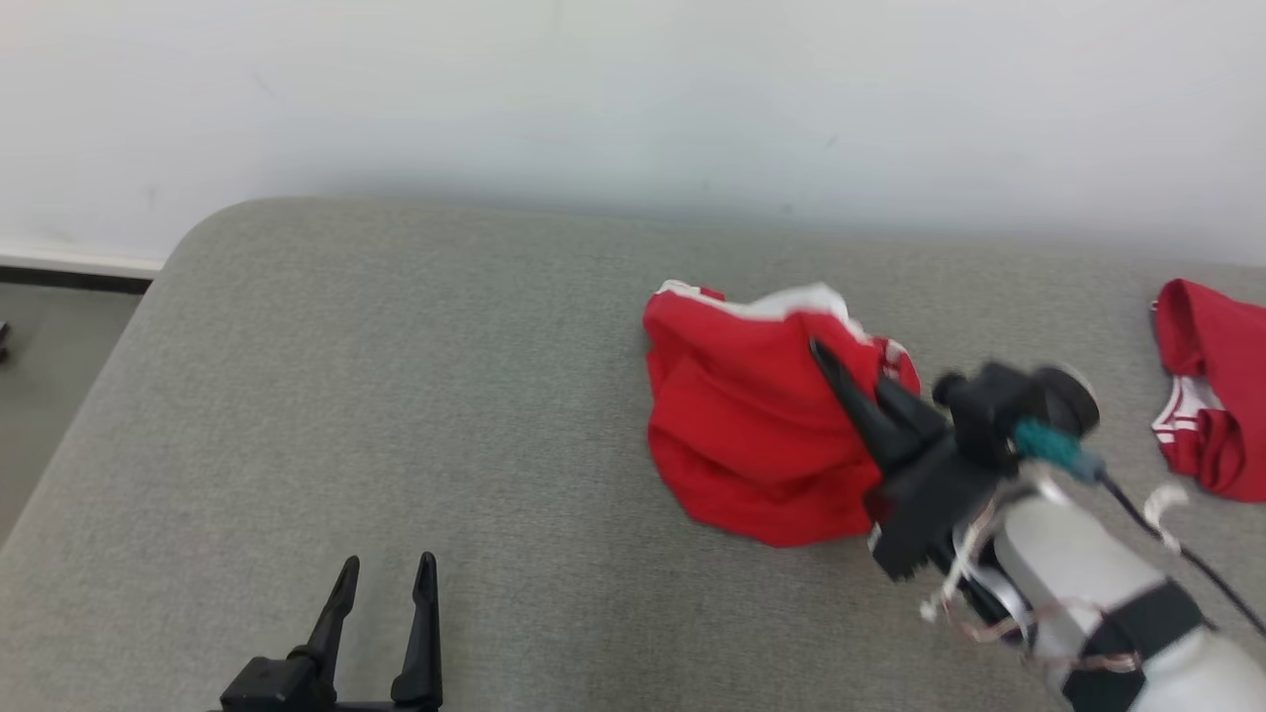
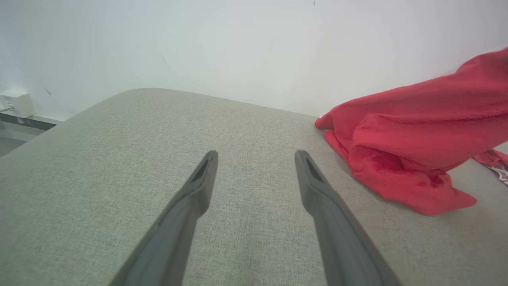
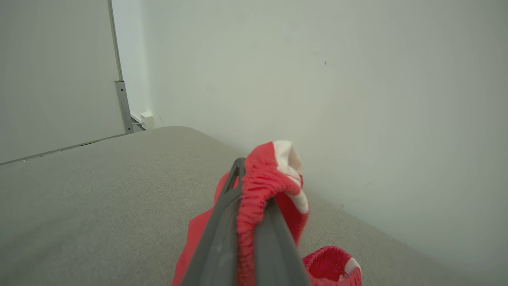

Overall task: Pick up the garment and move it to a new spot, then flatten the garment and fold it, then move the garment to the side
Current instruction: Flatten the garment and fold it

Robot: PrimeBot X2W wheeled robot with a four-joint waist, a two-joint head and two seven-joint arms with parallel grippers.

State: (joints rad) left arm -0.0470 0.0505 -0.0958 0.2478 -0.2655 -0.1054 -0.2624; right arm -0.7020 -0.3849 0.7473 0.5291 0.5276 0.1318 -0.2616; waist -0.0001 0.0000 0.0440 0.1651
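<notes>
Garment (image 1: 752, 435), near couch (image 1: 396, 396) back edge, looks soft, light, limp; right gripper (image 1: 821, 353) pinches its gathered hem, likely the firmest hold; left gripper (image 1: 388, 574) spread, empty.

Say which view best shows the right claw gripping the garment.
The right wrist view: close up, the right claw pinches the garment by its bunched hem. The head view shows the claw over the cloth, the pinch hidden; the left wrist view, the cloth's raised side.
</notes>
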